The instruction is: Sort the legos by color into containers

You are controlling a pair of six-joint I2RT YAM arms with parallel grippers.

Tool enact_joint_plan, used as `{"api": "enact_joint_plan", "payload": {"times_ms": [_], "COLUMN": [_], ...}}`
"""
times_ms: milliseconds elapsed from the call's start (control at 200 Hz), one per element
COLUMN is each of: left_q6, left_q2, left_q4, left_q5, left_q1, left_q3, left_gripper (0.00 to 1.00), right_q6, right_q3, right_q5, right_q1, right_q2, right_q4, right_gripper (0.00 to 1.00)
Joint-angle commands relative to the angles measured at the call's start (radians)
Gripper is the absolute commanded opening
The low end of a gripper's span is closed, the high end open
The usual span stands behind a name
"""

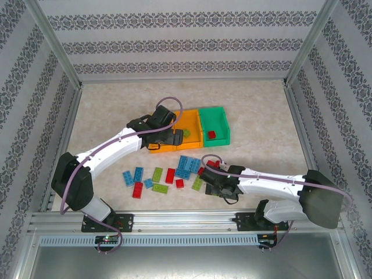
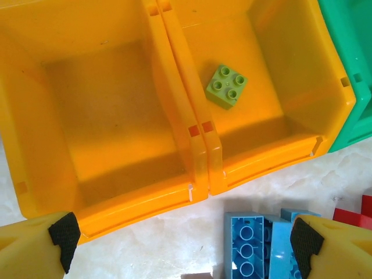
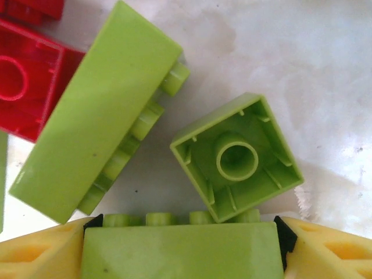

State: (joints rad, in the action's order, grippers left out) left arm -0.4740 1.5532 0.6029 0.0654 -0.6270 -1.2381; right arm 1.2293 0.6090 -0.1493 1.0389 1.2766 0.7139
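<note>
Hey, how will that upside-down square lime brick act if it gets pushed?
The square lime brick would probably slide, not roll: it is squat and flat-sided. Its open, thin-walled underside suggests it is light and rigid. Its corner seems to meet the long lime brick in the right end effector, so a push may disturb that grip.
</note>
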Motion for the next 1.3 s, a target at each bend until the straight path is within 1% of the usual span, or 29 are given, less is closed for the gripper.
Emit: {"api": "enact_joint_plan", "payload": {"times_ms": [0, 50, 135, 190, 335, 425, 515, 585, 669, 729, 834, 969, 1124, 1204, 1294], "left_q6": [0.024, 0.024, 0.024, 0.021, 0.02, 0.02, 0.015, 0.008, -0.005, -0.012, -0.014, 0.003, 0.022, 0.021, 0.015], "left_q2": [-0.045, -0.05, -0.056, -0.06, -0.066, -0.077, -0.103, -0.127, -0.153, -0.173, -0.197, -0.196, -0.182, -0.176, -0.179], "left_q4": [-0.012, -0.011, -0.011, -0.008, 0.012, 0.03, 0.037, 0.038, 0.049, 0.059, 0.068, 0.065, 0.051, 0.046, 0.042], "left_q5": [0.039, 0.045, 0.051, 0.057, 0.079, 0.102, 0.126, 0.142, 0.145, 0.141, 0.114, 0.065, -0.009, -0.025, -0.023], "left_q1": [0.007, 0.007, 0.007, 0.007, 0.009, 0.012, 0.015, 0.017, 0.022, 0.024, 0.024, 0.024, 0.022, 0.019, 0.017], "left_q3": [0.012, 0.015, 0.021, 0.023, 0.035, 0.046, 0.068, 0.094, 0.12, 0.136, 0.173, 0.238, 0.298, 0.312, 0.323], "left_gripper": [0.96, 0.97, 0.97, 0.97, 0.97, 0.97, 1.0, 0.99, 0.99, 0.99, 0.99, 1.0, 1.0, 1.0, 1.0], "right_q6": [0.022, 0.022, 0.017, 0.008, -0.027, -0.07, -0.161, -0.267, -0.397, -0.474, -0.573, -0.632, -0.684, -0.69, -0.679], "right_q3": [0.024, 0.024, 0.036, 0.055, 0.118, 0.175, 0.243, 0.292, 0.386, 0.479, 0.632, 0.791, 0.984, 1.049, 1.089], "right_q5": [-0.017, -0.023, -0.042, -0.057, -0.072, -0.107, -0.134, -0.108, -0.051, -0.007, 0.017, 0.091, 0.106, 0.115, 0.128], "right_q1": [0.013, 0.013, 0.019, 0.029, 0.041, 0.034, -0.015, -0.1, -0.212, -0.281, -0.345, -0.396, -0.404, -0.414, -0.431], "right_q2": [0.014, 0.011, -0.004, -0.016, -0.051, -0.079, -0.09, -0.069, -0.002, 0.066, 0.201, 0.382, 0.59, 0.672, 0.728], "right_q4": [0.021, 0.025, 0.042, 0.065, 0.129, 0.153, 0.119, 0.056, -0.008, -0.02, -0.029, -0.052, -0.012, -0.001, -0.002], "right_gripper": [0.74, 0.69, 0.58, 0.54, 0.52, 0.51, 0.53, 0.53, 0.53, 0.53, 0.53, 0.53, 0.53, 0.53, 0.53]}}
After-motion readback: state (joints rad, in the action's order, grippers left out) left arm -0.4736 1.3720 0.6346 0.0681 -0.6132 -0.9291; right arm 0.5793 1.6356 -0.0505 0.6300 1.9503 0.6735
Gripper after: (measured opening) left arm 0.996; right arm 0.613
